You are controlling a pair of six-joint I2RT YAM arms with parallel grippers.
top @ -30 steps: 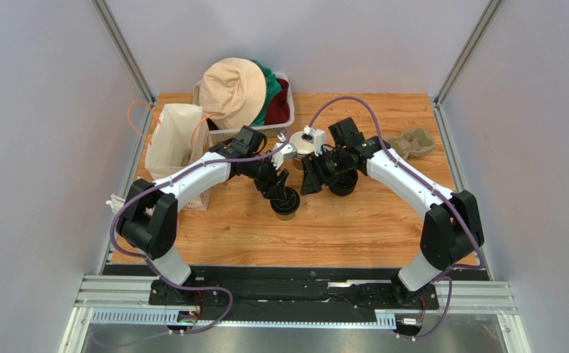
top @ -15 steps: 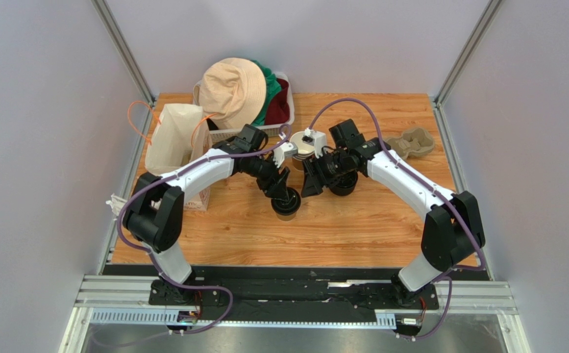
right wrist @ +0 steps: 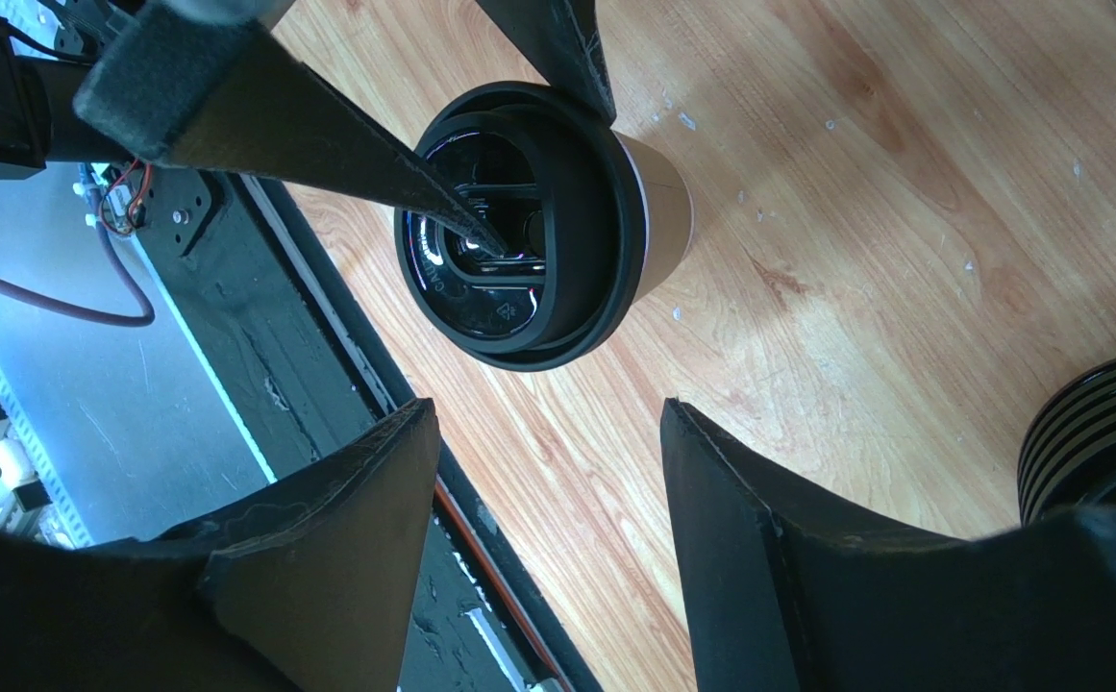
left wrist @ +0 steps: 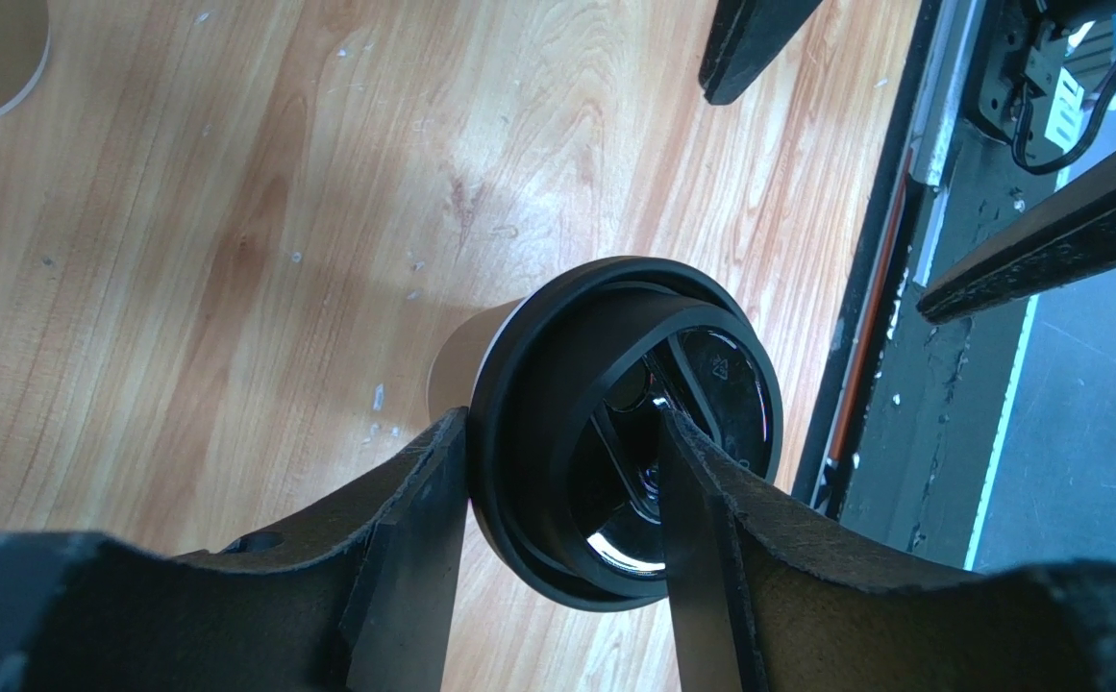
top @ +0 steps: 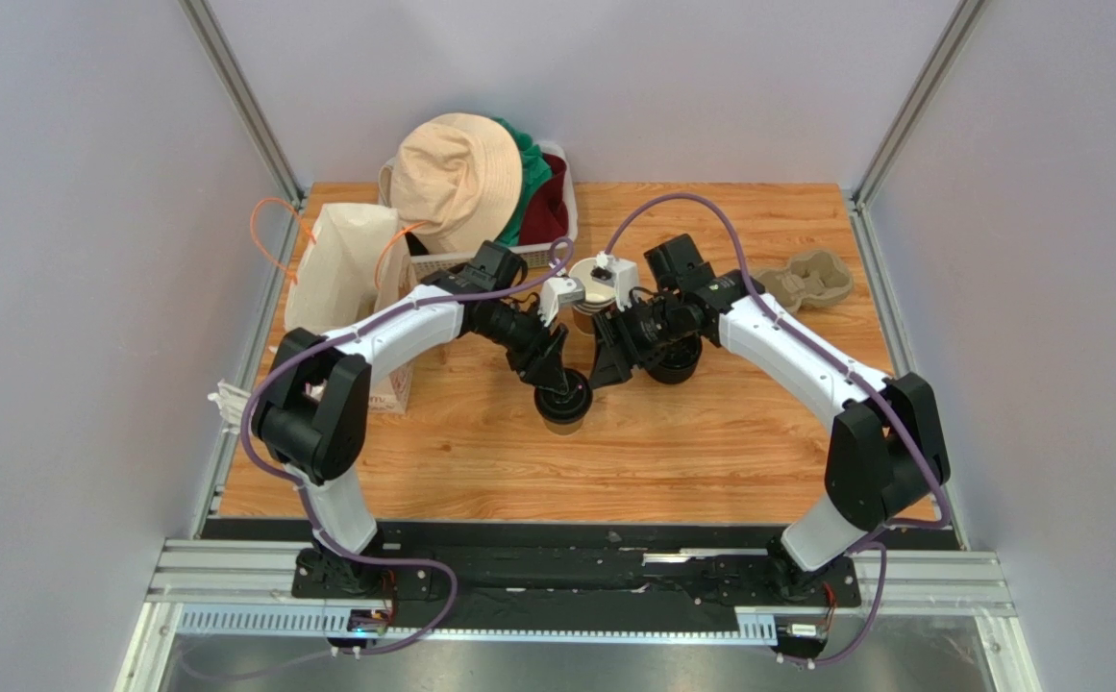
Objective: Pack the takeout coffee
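The cup (top: 564, 402) stands upright on the wood, just below the centre of the top view. Its sides are kraft-brown, and a round black lid (left wrist: 621, 440) with a raised rim and sunken middle covers its mouth. It sits lower middle in the left wrist view and upper centre in the right.

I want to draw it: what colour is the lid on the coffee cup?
The lid is black all over, shown best in the left wrist view.
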